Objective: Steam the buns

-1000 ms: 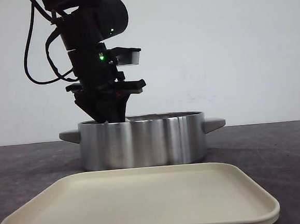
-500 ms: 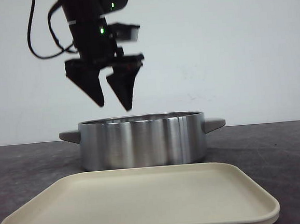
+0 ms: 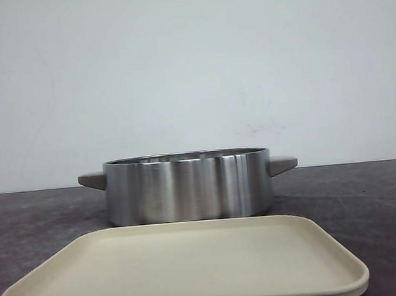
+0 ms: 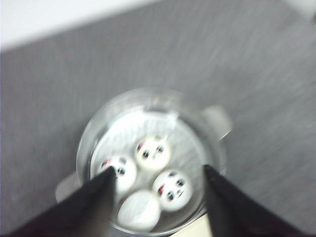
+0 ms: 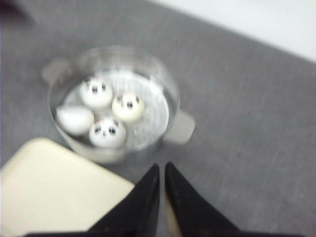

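Four buns point(image 5: 109, 112) sit together inside the steel pot point(image 3: 187, 186) on the gray table point(image 3: 366, 189), behind the cream tray point(image 3: 187, 269). The left gripper point(image 4: 159, 180) hangs spread wide above them; the right gripper point(image 5: 162, 173) is pinched closed, holding nothing.

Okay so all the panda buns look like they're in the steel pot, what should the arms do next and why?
Probably pull both arms back and stop. Four white dome-shaped panda buns sit inside the shiny round steel pot, the flat cream tray in front is bare, and no lid shows anywhere. The left gripper hangs open above the pot holding nothing; the right gripper is shut and empty beside the tray.
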Controlling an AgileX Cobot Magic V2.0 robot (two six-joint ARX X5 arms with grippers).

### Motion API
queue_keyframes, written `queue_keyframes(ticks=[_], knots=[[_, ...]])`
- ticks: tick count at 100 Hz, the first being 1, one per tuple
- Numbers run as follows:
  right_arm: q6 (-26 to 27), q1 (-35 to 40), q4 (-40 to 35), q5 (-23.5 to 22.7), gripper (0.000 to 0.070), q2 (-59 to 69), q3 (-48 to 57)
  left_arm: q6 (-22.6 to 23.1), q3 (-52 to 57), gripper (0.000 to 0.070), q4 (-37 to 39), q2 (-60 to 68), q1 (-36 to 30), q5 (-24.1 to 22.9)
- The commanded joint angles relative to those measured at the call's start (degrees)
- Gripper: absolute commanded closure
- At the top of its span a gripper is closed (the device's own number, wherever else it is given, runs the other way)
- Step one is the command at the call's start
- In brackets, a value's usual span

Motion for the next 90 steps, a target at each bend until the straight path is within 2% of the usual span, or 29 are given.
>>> queue_keyframes(ticks=[1, 9, 22, 35, 46, 64, 90], knots=[[-0.66, 0.70, 4.13, -1.64, 0.0688, -0.92, -3.98, -1.53, -1.62, 0.0522, -0.09, -4.33, -0.59, -0.98], [-0.22, 1.09, 12.07, -4.39, 0.0689, -3.21, -11.30, -3.41, -6.45, 0.0538, 0.26, -12.22, -1.44, -2.27], [1.66, 3.32, 25.77, -5.79, 0.0688, -7.02, -21.73, -5.35, -16.96, 0.0697, -0.13, -26.23, -3.08, -2.32], [1.38, 6.01, 39.10, -5.22, 0.0688, -9.25, -29.11, -6.38, -27.45, 0.0700, 0.26, -39.50, -3.45, -3.10], [-0.70, 7.10, 48.11, -3.85, 0.0688, -9.46, -32.33, -7.98, -33.51, 0.0700, -0.55, -48.59, -3.45, -6.71], [-2.34, 7.17, 52.65, -4.35, 0.0689, -9.01, -32.48, -8.74, -36.15, 0.0700, -2.73, -55.95, -3.45, -11.10], [-2.36, 7.15, 52.81, -4.31, 0.0688, -9.53, -32.48, -8.68, -36.13, 0.0700, -4.26, -57.72, -3.48, -11.28]])
